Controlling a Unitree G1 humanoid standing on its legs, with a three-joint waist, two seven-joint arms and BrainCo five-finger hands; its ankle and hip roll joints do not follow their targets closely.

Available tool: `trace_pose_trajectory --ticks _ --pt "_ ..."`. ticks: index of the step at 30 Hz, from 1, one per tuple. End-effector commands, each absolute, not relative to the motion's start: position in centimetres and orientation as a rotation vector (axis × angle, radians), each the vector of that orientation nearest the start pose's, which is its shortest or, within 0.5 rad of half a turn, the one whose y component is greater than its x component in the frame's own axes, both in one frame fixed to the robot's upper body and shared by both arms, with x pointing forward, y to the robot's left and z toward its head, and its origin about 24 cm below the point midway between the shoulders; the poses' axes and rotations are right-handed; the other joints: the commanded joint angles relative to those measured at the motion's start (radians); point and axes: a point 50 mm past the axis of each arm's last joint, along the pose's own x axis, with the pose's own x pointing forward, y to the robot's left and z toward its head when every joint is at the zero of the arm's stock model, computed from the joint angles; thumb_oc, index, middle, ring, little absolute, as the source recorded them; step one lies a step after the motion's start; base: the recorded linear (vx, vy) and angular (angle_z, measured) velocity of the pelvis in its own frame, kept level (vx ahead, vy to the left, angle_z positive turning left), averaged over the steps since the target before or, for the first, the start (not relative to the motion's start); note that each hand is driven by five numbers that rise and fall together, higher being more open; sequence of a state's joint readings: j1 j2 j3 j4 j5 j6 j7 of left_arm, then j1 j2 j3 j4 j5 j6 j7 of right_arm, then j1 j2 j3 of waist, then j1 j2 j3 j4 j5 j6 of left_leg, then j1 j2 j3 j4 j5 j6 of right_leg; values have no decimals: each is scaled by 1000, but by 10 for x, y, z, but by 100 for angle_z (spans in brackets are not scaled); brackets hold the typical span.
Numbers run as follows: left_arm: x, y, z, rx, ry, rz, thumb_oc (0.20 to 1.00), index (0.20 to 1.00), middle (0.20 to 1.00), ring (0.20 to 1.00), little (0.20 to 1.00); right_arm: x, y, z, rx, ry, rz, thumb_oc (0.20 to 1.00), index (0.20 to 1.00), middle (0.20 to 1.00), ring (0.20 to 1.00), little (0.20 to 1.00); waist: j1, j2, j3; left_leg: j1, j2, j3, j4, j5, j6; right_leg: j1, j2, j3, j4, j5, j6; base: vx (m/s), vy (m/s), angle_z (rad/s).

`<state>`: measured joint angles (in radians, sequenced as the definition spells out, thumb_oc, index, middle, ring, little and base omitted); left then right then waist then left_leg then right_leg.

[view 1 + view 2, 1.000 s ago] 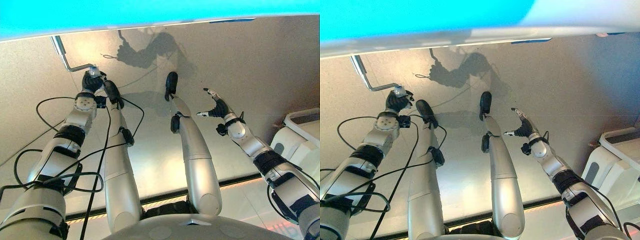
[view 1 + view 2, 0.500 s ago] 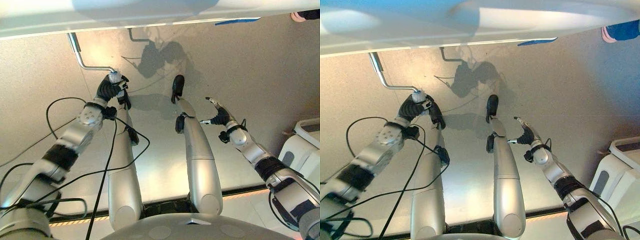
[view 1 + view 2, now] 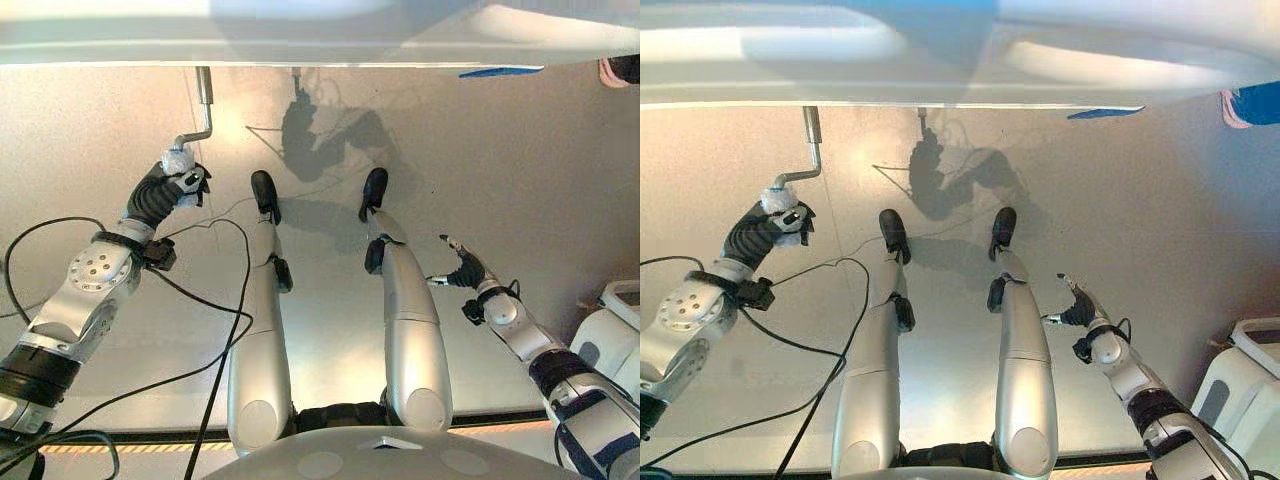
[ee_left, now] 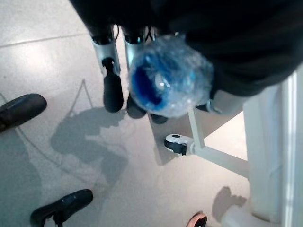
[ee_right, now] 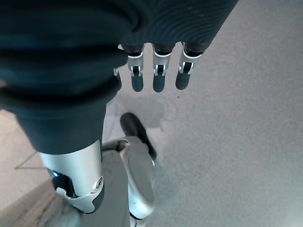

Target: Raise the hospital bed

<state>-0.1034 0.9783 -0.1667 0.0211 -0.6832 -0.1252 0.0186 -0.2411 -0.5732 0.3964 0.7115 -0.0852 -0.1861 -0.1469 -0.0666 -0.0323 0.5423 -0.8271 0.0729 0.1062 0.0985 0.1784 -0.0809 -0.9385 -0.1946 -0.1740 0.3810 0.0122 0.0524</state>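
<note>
Right hand [image 3: 464, 272]: lower right of the head views, held over bare floor [image 3: 520, 170] and touching nothing. Fingers [image 5: 154, 78] straight and slightly apart in its wrist view, thumb out to the side.

Left hand [image 3: 160, 194]: left of centre in the head views, arm entering from the lower left. Fingers curled tight round the grip [image 3: 178, 160] of the crank, which is wrapped in clear plastic film. Left wrist view: the wrapped, blue-tinted end of the grip [image 4: 168, 78] faces the camera, pressed against the hand's dark cover, fingers [image 4: 112, 80] beside it.

Crank [image 3: 202, 113]: bent metal rod, upper left of centre. It rises from the grip, turns a corner and runs up as a straight shaft under the edge of the bed.

Hospital bed [image 3: 320, 35]: pale edge spanning the full top of both head views, farthest from the robot. Its white frame [image 4: 265, 161] and a castor wheel [image 4: 178, 143] show in the left wrist view.
</note>
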Motion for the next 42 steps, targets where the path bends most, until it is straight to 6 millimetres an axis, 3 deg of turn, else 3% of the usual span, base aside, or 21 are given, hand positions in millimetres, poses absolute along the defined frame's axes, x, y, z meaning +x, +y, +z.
trace_pose_trajectory --ticks 1,2,6,7,9,10,11,18,24,27,31,35,39,42 --pt "242 278 142 343 -243 -107 200 200 200 200 200 247 -279 -26 -836 369 77 1000 1000 1000 1000 1000 17 66 -22 -39 -47 32 136 -120 21 57 10 9 -134 100 137 52 161 1" --pt "247 295 138 357 -225 -8 200 200 200 200 200 251 -276 -22 -834 345 78 1000 1000 1000 1000 1000 17 57 -22 -56 -50 32 145 -128 25 55 4 7 -144 105 141 41 130 1" --pt "251 298 137 360 -226 25 200 200 200 200 200 253 -274 -22 -828 340 77 1000 1000 1000 1000 1000 18 52 -22 -68 -50 31 153 -132 27 52 2 6 -148 106 141 22 61 1" --pt "262 314 137 362 -223 148 200 200 200 200 200 259 -268 -17 -827 307 86 1000 1000 1000 1000 1000 13 32 -22 -98 -51 33 165 -146 31 44 -3 5 -168 113 147 76 183 5" --pt "276 328 140 373 -219 250 200 200 200 200 200 269 -258 -7 -816 249 97 1000 1000 1000 1000 1000 0 6 -22 -128 -48 36 189 -160 35 35 -1 12 -186 122 151 72 153 3" --pt "277 327 141 373 -220 248 200 200 200 200 200 270 -259 -7 -816 248 96 1000 1000 1000 1000 1000 2 6 -22 -129 -48 37 190 -161 35 34 -1 13 -186 122 151 50 90 -2" --pt "287 332 143 383 -212 298 200 200 200 200 200 275 -251 -2 -803 216 104 1000 1000 1000 1000 1000 -13 -16 -22 -145 -44 39 203 -172 38 26 1 16 -199 128 154 47 89 0" --pt "326 346 155 390 -147 457 200 200 200 200 200 294 -221 17 -750 95 142 1000 1000 1000 1000 1000 -72 -89 -22 -208 -29 54 260 -213 49 -9 16 45 -243 149 157 42 55 -5" --pt "341 350 172 480 -117 509 200 200 200 200 200 299 -207 22 -723 53 166 1000 1000 1000 1000 1000 -100 -121 -22 -237 -14 67 306 -245 60 -39 29 70 -248 150 153 34 33 -15" --pt "341 350 172 480 -117 508 200 200 200 200 200 299 -207 22 -722 53 165 1000 1000 1000 1000 1000 -99 -121 -22 -237 -14 67 306 -245 60 -39 29 70 -247 150 153 12 -8 -14" --pt "358 335 184 555 -116 493 200 200 200 200 200 302 -190 28 -699 7 212 1000 1000 1000 1000 1000 -126 -131 -22 -272 5 76 344 -259 66 -102 48 95 -224 145 140 22 -34 -8" --pt "365 320 185 567 -135 455 200 200 200 200 200 304 -188 30 -705 -5 216 1000 1000 1000 1000 1000 -131 -133 -22 -277 9 83 341 -257 66 -120 55 104 -218 146 134 1 -55 -14" --pt "375 270 193 571 -258 298 200 200 200 200 200 306 -188 31 -726 -2 213 1000 1000 1000 1000 1000 -133 -120 -22 -264 6 85 307 -239 63 -124 61 107 -220 145 129 -13 -82 -4" --pt "377 253 197 580 -302 237 200 200 200 200 200 307 -189 32 -736 0 215 1000 1000 1000 1000 1000 -134 -119 -22 -253 5 88 283 -229 61 -122 64 107 -226 148 130 -20 -69 5"
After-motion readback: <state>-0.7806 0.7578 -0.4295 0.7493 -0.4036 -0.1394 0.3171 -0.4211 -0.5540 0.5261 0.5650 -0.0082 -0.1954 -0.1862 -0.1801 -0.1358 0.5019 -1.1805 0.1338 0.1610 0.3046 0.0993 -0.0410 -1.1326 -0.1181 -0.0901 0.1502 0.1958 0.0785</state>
